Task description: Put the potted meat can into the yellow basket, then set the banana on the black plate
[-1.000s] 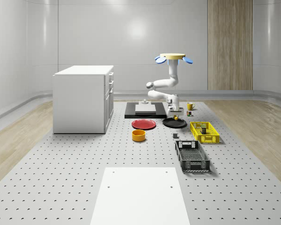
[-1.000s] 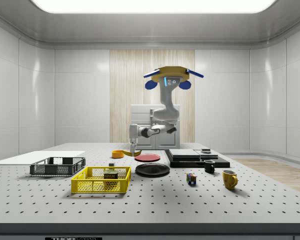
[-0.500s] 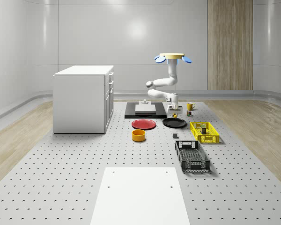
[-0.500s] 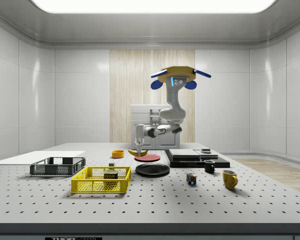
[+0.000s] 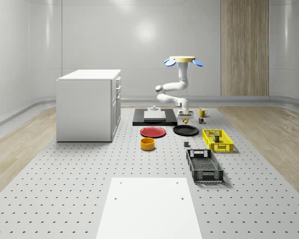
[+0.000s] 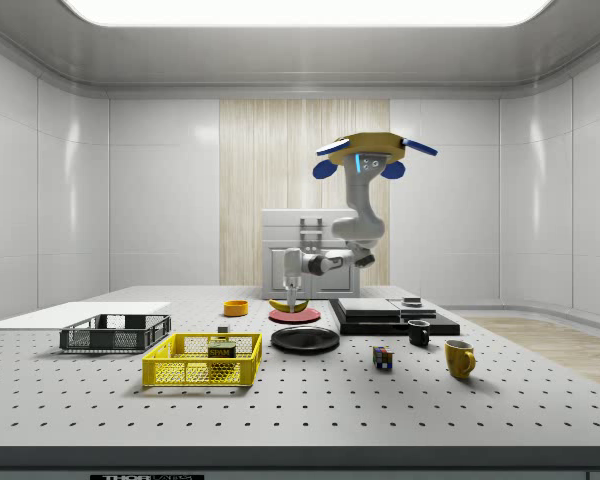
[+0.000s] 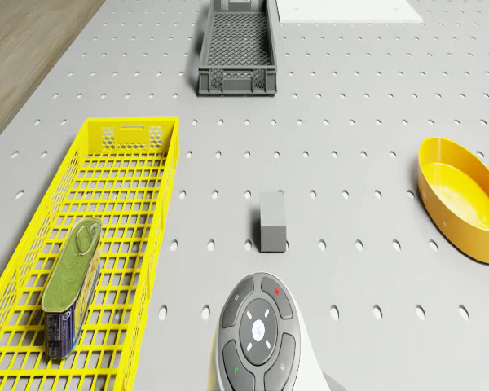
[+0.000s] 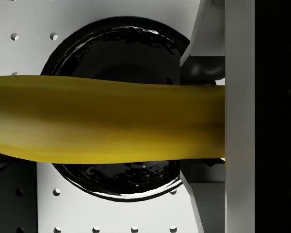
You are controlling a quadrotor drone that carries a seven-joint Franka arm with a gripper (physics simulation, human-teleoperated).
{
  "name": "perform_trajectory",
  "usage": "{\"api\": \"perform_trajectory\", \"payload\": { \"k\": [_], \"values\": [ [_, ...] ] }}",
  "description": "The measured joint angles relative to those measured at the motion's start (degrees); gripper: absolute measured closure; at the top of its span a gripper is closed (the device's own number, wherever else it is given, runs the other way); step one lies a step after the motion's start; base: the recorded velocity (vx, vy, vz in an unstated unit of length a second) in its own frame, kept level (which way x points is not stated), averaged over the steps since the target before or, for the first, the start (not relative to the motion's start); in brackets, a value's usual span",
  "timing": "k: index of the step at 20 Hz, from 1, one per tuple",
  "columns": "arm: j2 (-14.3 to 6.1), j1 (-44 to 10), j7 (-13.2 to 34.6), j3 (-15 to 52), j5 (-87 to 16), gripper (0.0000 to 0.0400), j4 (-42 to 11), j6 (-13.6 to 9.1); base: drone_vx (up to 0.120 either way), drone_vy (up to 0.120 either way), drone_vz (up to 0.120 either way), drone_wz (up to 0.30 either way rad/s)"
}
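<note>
Stage 1 reads as done. The potted meat can (image 7: 71, 281) stands upright inside the yellow basket (image 7: 33, 244), apart from the gripper.

Stage 2 is in progress. The banana (image 8: 106, 119) is clamped crosswise in the gripper (image 6: 295, 300), fingers closed on it, and it hangs clear of the table (image 5: 79, 194). In the wrist view the black plate (image 8: 116, 41) lies directly under the fruit, its rim showing on both sides of the banana. In the side view the banana (image 6: 285, 305) is above the plate and not touching it.

The drone (image 6: 375, 152) hovers high above the plate, toward the black slab (image 6: 395, 318) that lies beside the plate, and the arm reaches down and across to bring the gripper over the plate.

Other items relative to the plate: red plate (image 5: 153, 132) just beside it, orange bowl (image 5: 147, 144) near it, grey crate (image 5: 204, 166) well apart from it beyond the basket.

Judgement: what is left is the lowering of the fruit onto the plate, the release, and the withdrawal. Risk: the curved fruit may roll toward the rim on release, so a low release height seems wise.
</note>
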Motion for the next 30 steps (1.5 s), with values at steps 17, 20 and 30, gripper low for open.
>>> {"api": "perform_trajectory", "payload": {
  "k": [17, 20, 30],
  "values": [
    [1.1, -1.7, -0.5, -6.1, -5.7, 0.0203, 5.1, 4.2, -0.019, 0.0, 0.0, 0.0],
    [1.5, -2.0, -0.6, -7.3, -6.9, 0.0203, 6.3, 5.1, 0.0, 0.0, 0.0, 0.0],
    [1.1, -0.7, -0.8, -10.1, -9.3, 0.0203, 6.2, 6.4, 0.0, 0.0, 0.0, 0.0]
  ]
}}
